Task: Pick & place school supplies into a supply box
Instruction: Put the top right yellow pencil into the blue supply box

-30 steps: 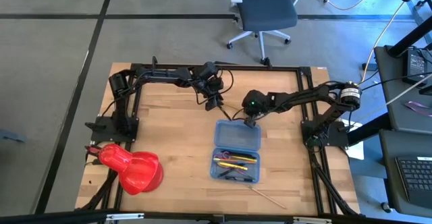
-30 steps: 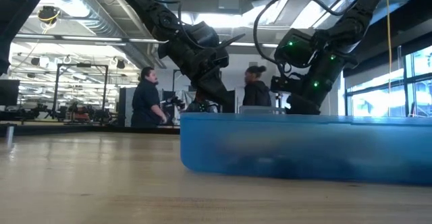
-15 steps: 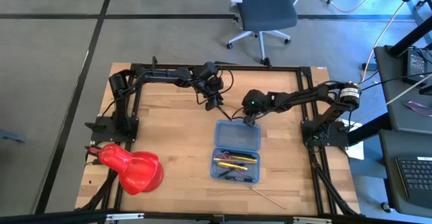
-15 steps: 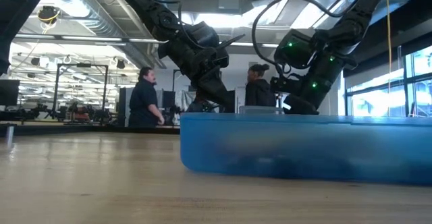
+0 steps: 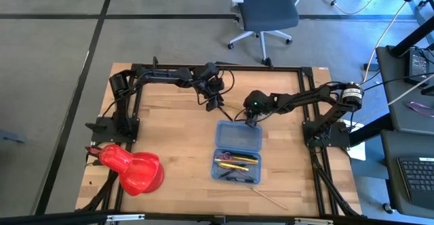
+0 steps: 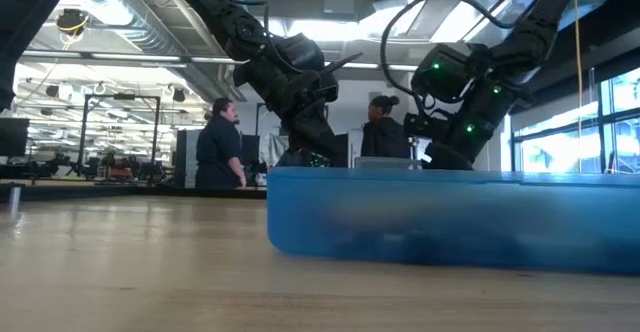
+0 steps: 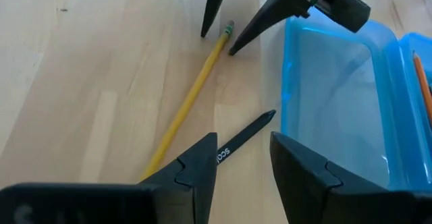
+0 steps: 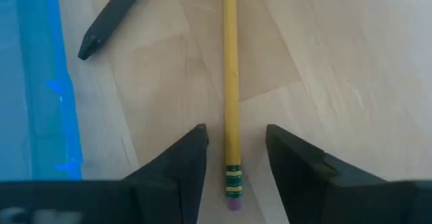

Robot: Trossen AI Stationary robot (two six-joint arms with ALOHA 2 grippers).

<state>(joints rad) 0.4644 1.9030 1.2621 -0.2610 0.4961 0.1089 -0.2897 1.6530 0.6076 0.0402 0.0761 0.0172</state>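
A yellow pencil (image 8: 231,75) and a black pen (image 7: 246,133) lie flat on the wooden table just beyond the far edge of the open blue supply box (image 5: 238,138). My right gripper (image 8: 235,128) is open, its fingers standing on either side of the pencil's eraser end (image 7: 228,27) without touching it. My left gripper (image 7: 243,137) is open and hovers over the pen's other end, a little farther left (image 5: 218,107). Several pens and pencils (image 5: 236,161) lie in the box's near half.
A glossy red object (image 5: 132,169) sits at the table's near left corner. A plain wooden pencil (image 5: 269,198) lies on the table near the box's near right corner. In the low view the box wall (image 6: 450,217) fills the foreground; people stand in the room behind.
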